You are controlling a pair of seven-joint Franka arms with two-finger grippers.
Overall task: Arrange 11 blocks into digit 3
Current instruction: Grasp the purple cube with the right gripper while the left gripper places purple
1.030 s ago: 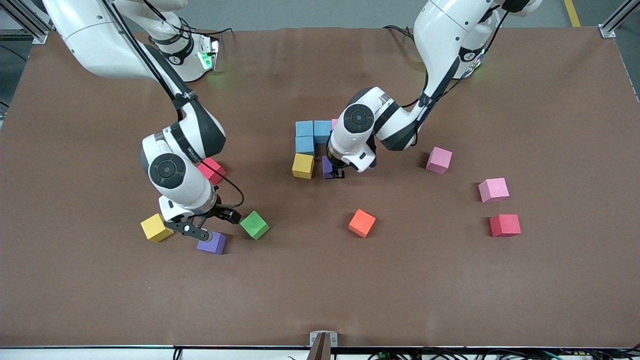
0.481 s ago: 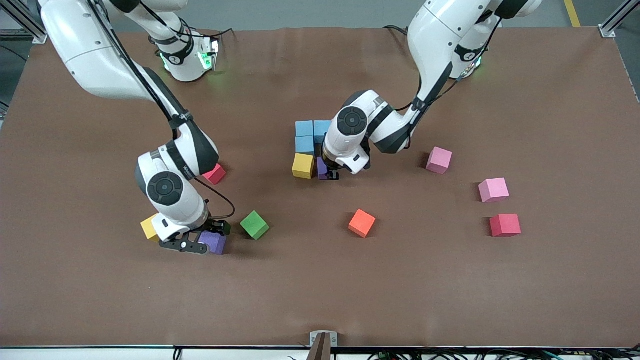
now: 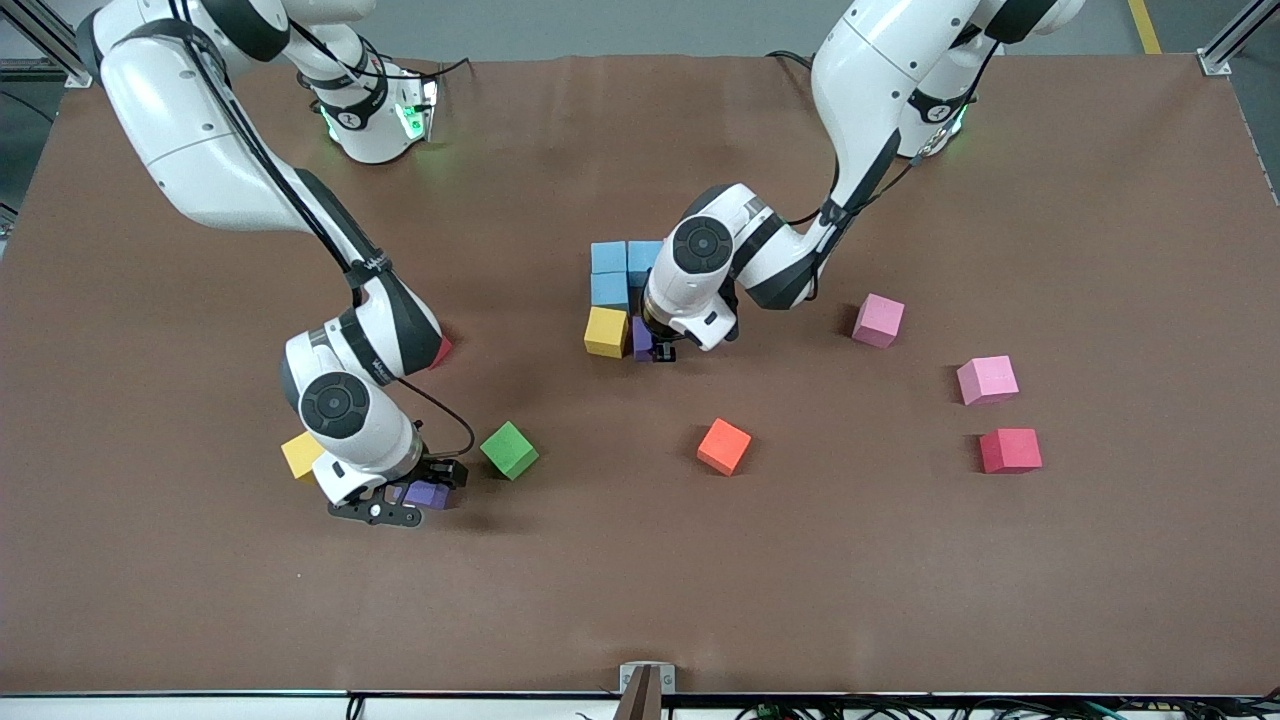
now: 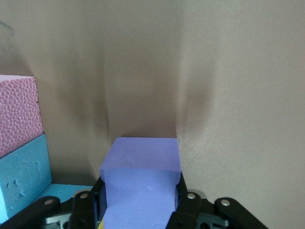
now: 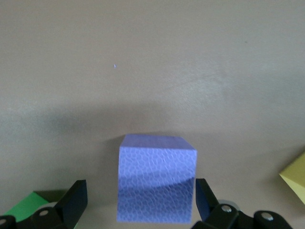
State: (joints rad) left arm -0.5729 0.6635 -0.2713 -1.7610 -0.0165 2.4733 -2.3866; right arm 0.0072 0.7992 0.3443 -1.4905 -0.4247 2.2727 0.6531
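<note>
- The blocks are small matte foam cubes with a fine pebbled skin, all one size, spread over the brown counter [image 3: 640, 580].
- The left hand [image 3: 660, 350] is clenched on a purple block [image 3: 641, 338], down at the counter just beside a yellow block [image 3: 606, 331]; in the left wrist view this purple block [image 4: 141, 183] sits squeezed between the fingers [image 4: 187, 202].
- Three light blue blocks [image 3: 610, 272] sit touching in an L, farther from the front camera than the yellow one. A pink block [image 4: 18, 114] shows beside a blue one in the left wrist view.
- The right hand [image 3: 400, 500] is spread wide, its fingers [image 5: 71, 202] to either side of a second purple block [image 5: 156, 177] that rests on the counter; they seem not to touch it, though the contact is hard to judge.
- Beside that hand lie another yellow block [image 3: 300, 455] toward the right arm's end and a green block [image 3: 509, 450] toward the middle.
- An orange block [image 3: 724, 446] lies alone near the middle.
- Two more pink blocks [image 3: 879, 320] [image 3: 987, 380] lie well apart toward the left arm's end, with a red cube [image 3: 1010, 450] near them.
- Another red cube [image 3: 441, 349] peeks from under the right arm.
</note>
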